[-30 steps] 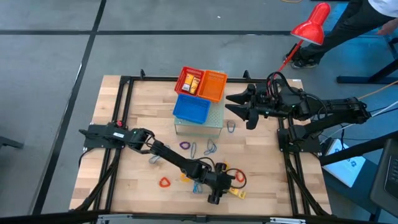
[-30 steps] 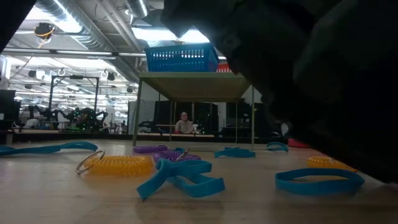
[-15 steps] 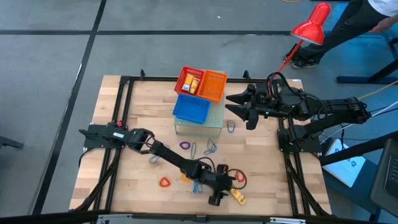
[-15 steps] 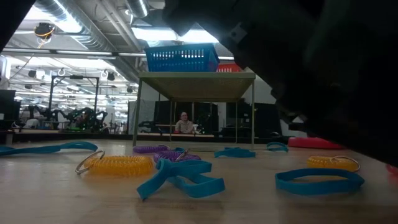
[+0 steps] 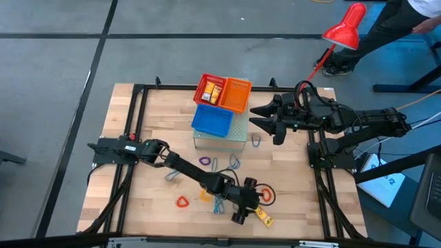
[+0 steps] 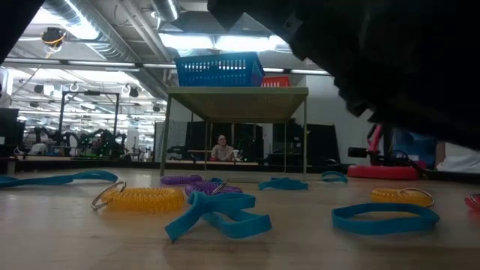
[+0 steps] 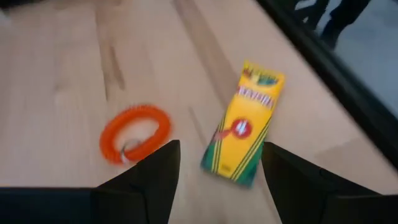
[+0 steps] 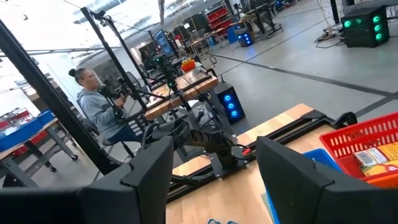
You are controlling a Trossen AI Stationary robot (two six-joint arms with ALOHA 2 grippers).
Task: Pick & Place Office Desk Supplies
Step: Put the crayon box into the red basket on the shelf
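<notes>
Presently, the yellow crayon box [image 7: 244, 123] lies flat on the wooden table [image 5: 138, 117] near its front edge, beside an orange coil loop [image 7: 135, 131]. Left gripper [image 7: 217, 163] hovers above both, fingers apart and empty, apparently lining up a pick. Right gripper [image 5: 260, 118] waits spread beside the baskets [image 5: 222, 92]. Workshop beyond.

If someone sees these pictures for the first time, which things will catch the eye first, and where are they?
The stack of baskets: a red basket and an orange basket at the table's far edge, with a blue basket just in front. Then the left gripper, fingers open, low over the near edge, with a yellow crayon box and an orange coil loop just ahead. A red desk lamp stands beyond the far right corner.
</notes>
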